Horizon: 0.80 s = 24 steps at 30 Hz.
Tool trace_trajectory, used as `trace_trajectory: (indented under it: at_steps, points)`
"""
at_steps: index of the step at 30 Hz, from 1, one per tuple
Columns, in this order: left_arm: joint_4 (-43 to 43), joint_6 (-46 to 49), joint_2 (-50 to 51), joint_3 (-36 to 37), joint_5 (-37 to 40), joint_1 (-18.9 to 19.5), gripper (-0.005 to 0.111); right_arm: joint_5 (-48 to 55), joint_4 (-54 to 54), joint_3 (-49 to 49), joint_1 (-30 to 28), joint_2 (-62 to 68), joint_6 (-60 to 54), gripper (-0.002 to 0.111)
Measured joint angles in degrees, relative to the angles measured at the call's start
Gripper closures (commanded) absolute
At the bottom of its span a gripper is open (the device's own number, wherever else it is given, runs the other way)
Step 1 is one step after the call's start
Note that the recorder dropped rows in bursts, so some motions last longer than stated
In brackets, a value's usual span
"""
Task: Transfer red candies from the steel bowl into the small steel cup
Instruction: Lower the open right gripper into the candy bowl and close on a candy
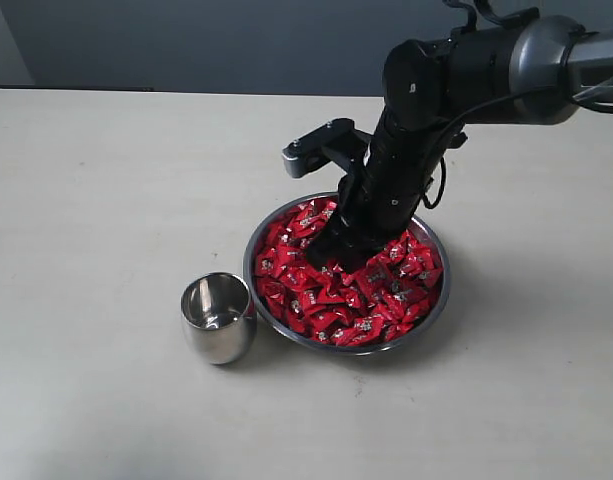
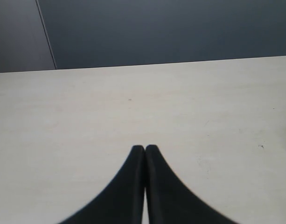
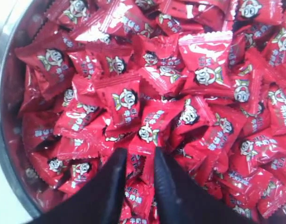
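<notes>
Our right pincer [image 3: 137, 151] dips straight down into the red candies [image 1: 381, 295] heaped in the steel bowl [image 1: 286, 334]. Its jaws are parted a little around 1 wrapper, placed to nip it, and we judge nothing is gripped yet. The small steel cup [image 1: 218, 318] stands just beside the bowl and looks empty, so the carry is short. Our left pincer [image 2: 144, 149] rests closed and empty over the bare table [image 2: 133, 102], out of the way.
</notes>
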Motion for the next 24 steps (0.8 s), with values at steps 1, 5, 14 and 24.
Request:
trace_trajectory:
  at_steps: [1,5,14,24]
  points:
    - [0.0,0.0,0.0,0.0,0.0,0.0,0.106,0.0,0.0,0.0,0.0,0.0,0.6,0.065]
    - [0.0,0.0,0.0,0.0,0.0,0.0,0.106,-0.4,-0.1,-0.1,0.0,0.0,2.4,0.064]
    - [0.0,0.0,0.0,0.0,0.0,0.0,0.106,-0.8,-0.1,-2.1,0.1,1.3,3.3,0.068]
    - [0.0,0.0,0.0,0.0,0.0,0.0,0.106,4.6,-3.1,-7.3,0.1,7.4,5.6,0.068]
